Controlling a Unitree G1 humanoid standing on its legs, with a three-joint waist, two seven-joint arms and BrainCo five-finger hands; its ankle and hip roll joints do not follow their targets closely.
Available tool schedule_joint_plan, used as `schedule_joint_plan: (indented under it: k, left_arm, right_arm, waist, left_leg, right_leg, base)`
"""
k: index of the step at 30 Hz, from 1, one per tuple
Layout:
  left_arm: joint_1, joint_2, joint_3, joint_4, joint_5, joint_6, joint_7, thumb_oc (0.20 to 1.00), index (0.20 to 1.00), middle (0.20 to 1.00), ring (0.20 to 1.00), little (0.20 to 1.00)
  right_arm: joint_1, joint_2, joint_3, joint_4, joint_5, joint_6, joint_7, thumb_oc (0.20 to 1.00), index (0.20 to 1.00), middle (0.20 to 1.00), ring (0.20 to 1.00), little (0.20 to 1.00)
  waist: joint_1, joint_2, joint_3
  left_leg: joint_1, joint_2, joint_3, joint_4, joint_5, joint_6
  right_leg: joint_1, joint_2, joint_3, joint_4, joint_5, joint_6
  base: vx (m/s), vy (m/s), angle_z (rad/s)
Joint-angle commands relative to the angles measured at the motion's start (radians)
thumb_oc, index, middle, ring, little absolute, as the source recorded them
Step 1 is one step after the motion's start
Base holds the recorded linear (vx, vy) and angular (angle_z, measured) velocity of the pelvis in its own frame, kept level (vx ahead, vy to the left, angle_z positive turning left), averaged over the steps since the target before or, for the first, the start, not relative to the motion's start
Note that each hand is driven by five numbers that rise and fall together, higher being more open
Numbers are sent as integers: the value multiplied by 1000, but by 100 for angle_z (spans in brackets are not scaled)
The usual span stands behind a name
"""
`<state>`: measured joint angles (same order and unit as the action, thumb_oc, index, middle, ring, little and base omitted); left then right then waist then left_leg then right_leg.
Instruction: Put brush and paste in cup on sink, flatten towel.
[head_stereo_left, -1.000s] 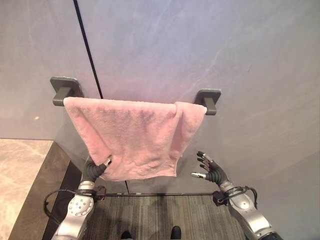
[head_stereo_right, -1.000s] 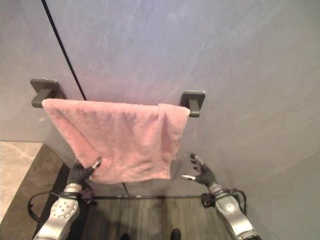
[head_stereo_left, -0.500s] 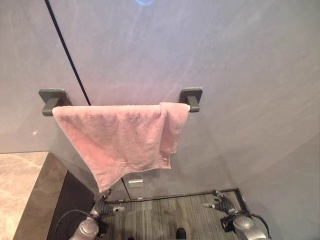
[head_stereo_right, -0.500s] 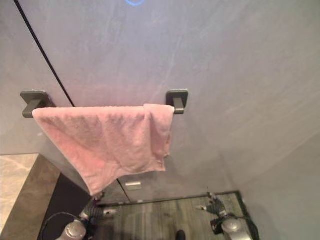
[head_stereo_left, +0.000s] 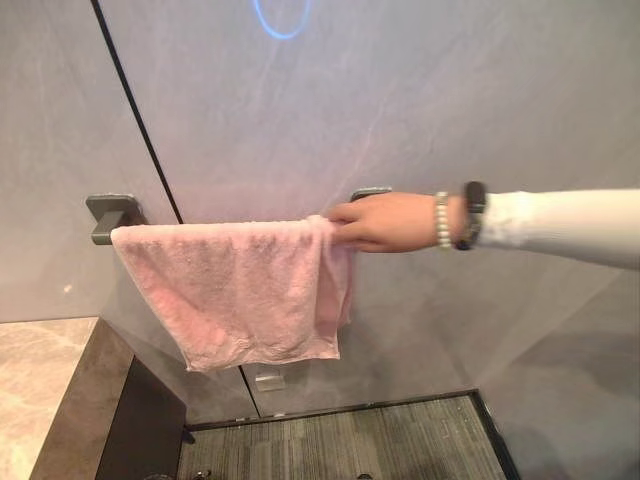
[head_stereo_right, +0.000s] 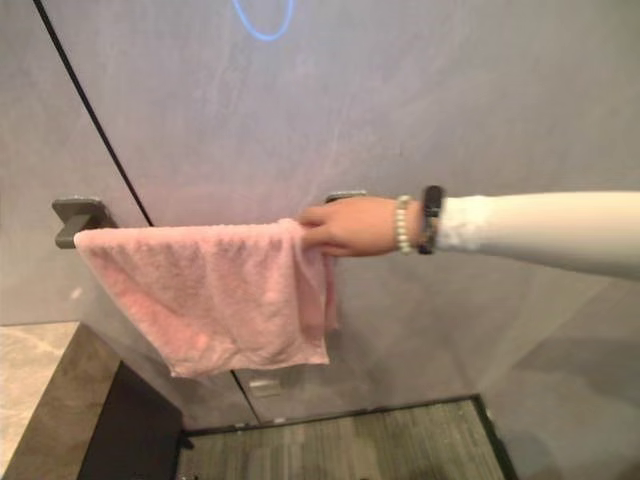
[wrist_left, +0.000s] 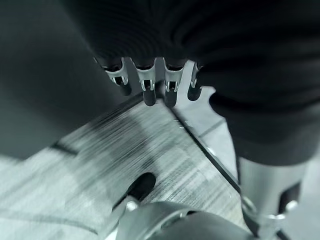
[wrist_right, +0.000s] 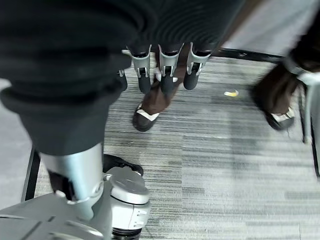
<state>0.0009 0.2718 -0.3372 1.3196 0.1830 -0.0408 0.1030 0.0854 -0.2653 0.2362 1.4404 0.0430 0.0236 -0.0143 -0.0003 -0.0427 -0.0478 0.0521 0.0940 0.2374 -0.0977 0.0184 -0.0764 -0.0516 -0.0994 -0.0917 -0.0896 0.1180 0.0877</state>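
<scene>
A pink towel (head_stereo_left: 240, 290) hangs over a dark wall rail between the left bracket (head_stereo_left: 110, 213) and the right bracket (head_stereo_left: 370, 191). Its right part is bunched and folded over, and its lower edge hangs unevenly. A person's hand (head_stereo_left: 375, 220) reaches in from the right in a white sleeve and grips the towel's top right end at the rail. My left hand (wrist_left: 150, 85) hangs low over the striped floor with relaxed fingers and holds nothing. My right hand (wrist_right: 167, 75) also hangs above the floor, fingers relaxed and empty.
A stone ledge (head_stereo_left: 40, 400) and a dark panel (head_stereo_left: 140, 430) stand at the lower left. Striped flooring (head_stereo_left: 350, 445) lies below the wall. A small metal plate (head_stereo_left: 268, 378) sits on the wall under the towel. A person's shoes (wrist_right: 147, 112) stand near my right hand.
Both my hands have dropped out of the eye views, the left letting go of the towel's lower corner. A person's arm has come in from the right and taken the towel's right end.
</scene>
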Motion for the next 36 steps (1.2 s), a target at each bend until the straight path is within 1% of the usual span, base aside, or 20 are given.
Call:
schedule_joint_plan:
  k: [1,3,8,10,12,14,17,20,21,24,27,28,29,31,33,35,36]
  left_arm:
    - [-54,-15,33,42,-5,-11,0,1000,1000,1000,1000,1000]
    - [-56,-12,30,48,-1,-11,19,1000,1000,1000,1000,1000]
    - [-60,-12,6,29,0,-21,9,1000,1000,1000,1000,1000]
    - [-61,-7,-1,10,-7,-28,8,1000,1000,1000,1000,1000]
    - [-60,6,14,-20,-47,-38,13,1000,1000,1000,1000,1000]
    - [-58,8,20,-24,-56,-40,14,1000,1000,1000,1000,1000]
    - [-55,1,18,-22,-58,-42,12,1000,1000,1000,1000,1000]
    - [-53,-2,18,-20,-55,-46,16,1000,1000,1000,1000,1000]
    - [-53,-2,27,-15,-63,-50,22,1000,1000,1000,1000,1000]
    - [-48,3,24,-27,-64,-57,25,1000,1000,1000,1000,1000]
    - [-32,24,8,-76,-60,-79,24,1000,1000,1000,1000,1000]
    - [-18,35,11,-115,-87,-91,9,1000,1000,1000,1000,1000]
    - [-17,35,11,-116,-87,-91,9,1000,1000,1000,1000,1000]
    - [-2,53,28,-165,-146,-102,-20,1000,1000,1000,1000,1000]
    - [3,59,25,-186,-154,-108,-24,1000,1000,1000,1000,1000]
    - [11,80,0,-260,-153,-120,-43,1000,1000,1000,1000,1000]
    - [12,81,0,-261,-153,-119,-43,1000,1000,1000,1000,1000]
  right_arm:
    - [-100,-14,7,22,2,-14,-8,1000,1000,1000,1000,1000]
    - [-125,-10,16,-13,26,-28,-23,1000,1000,1000,1000,1000]
    - [-156,-4,45,-74,67,-52,-25,1000,1000,1000,1000,1000]
    - [-165,-7,81,-115,47,-63,-23,1000,1000,1000,1000,1000]
    - [-169,-18,102,-164,44,-77,-23,1000,1000,1000,1000,1000]
    - [-170,-19,107,-164,38,-76,-22,1000,1000,1000,1000,1000]
    - [-174,-22,124,-128,-14,-66,-22,1000,1000,1000,1000,1000]
    - [-173,-17,105,-106,6,-62,-22,1000,1000,1000,1000,1000]
    - [-170,-5,54,-75,91,-61,-17,1000,1000,1000,1000,1000]
    - [-169,-2,49,-77,114,-67,-15,1000,1000,1000,1000,1000]
    - [-169,-10,63,-105,104,-81,-29,1000,1000,1000,1000,1000]
    - [-169,-20,66,-127,105,-88,-32,1000,1000,1000,1000,1000]
    - [-169,-20,66,-127,105,-88,-32,1000,1000,1000,1000,1000]
    - [-176,-37,62,-146,104,-93,-34,1000,1000,1000,1000,1000]
    - [-178,-40,62,-147,103,-93,-34,1000,1000,1000,1000,1000]
    - [-188,-51,72,-171,95,-99,-34,1000,1000,1000,1000,1000]
    - [-188,-51,72,-172,95,-98,-34,1000,1000,1000,1000,1000]
  waist:
    - [-3,3,44]
    - [2,1,44]
    - [9,3,43]
    - [17,4,43]
    - [24,5,48]
    - [28,7,50]
    - [40,13,52]
    - [44,16,52]
    - [47,17,51]
    - [51,19,52]
    - [63,22,61]
    - [68,24,65]
    - [67,23,65]
    - [74,28,72]
    - [75,30,75]
    - [76,36,81]
    - [76,36,81]
  left_leg:
    - [-19,24,-12,10,18,-28]
    - [-22,26,-14,10,21,-29]
    - [-28,27,-21,10,26,-31]
    - [-32,27,-28,10,28,-31]
    - [-42,27,-44,10,33,-32]
    - [-45,27,-48,10,35,-32]
    - [-46,20,-58,10,36,-30]
    - [-47,18,-62,10,36,-30]
    - [-47,17,-65,10,37,-31]
    - [-48,17,-68,10,38,-31]
    - [-54,14,-78,10,42,-32]
    - [-58,12,-84,10,44,-32]
    - [-58,12,-84,10,44,-32]
    - [-65,11,-93,10,49,-34]
    - [-67,11,-97,10,50,-34]
    - [-71,12,-103,10,53,-35]
    - [-71,12,-104,10,53,-35]
  right_leg:
    - [36,-58,17,2,11,63]
    - [33,-57,19,2,11,62]
    - [34,-57,15,2,10,60]
    - [36,-56,9,2,7,59]
    - [38,-55,0,2,3,56]
    - [40,-56,-4,2,2,56]
    - [45,-61,-19,2,0,56]
    - [48,-63,-25,2,-1,56]
    - [50,-67,-31,2,-3,56]
    - [53,-68,-37,2,-4,56]
    - [54,-71,-50,2,-5,58]
    - [55,-73,-57,2,-5,58]
    - [55,-74,-57,2,-5,58]
    - [56,-75,-69,2,-5,58]
    - [57,-76,-71,2,-6,58]
    - [58,-75,-80,4,-7,57]
    - [59,-75,-80,4,-7,57]
  base:
    - [0,-24,-6]
    - [0,0,0]
    - [0,0,0]
    - [0,0,0]
    - [-38,-26,8]
    - [-24,-10,19]
    - [-11,1,15]
    - [2,-3,4]
    - [5,-2,19]
    - [-2,-6,14]
    - [-14,-4,3]
    - [-13,-5,6]
    - [-10,-7,11]
    - [-7,-9,23]
    - [-2,-11,11]
    - [-8,-8,8]
    - [-10,-15,15]
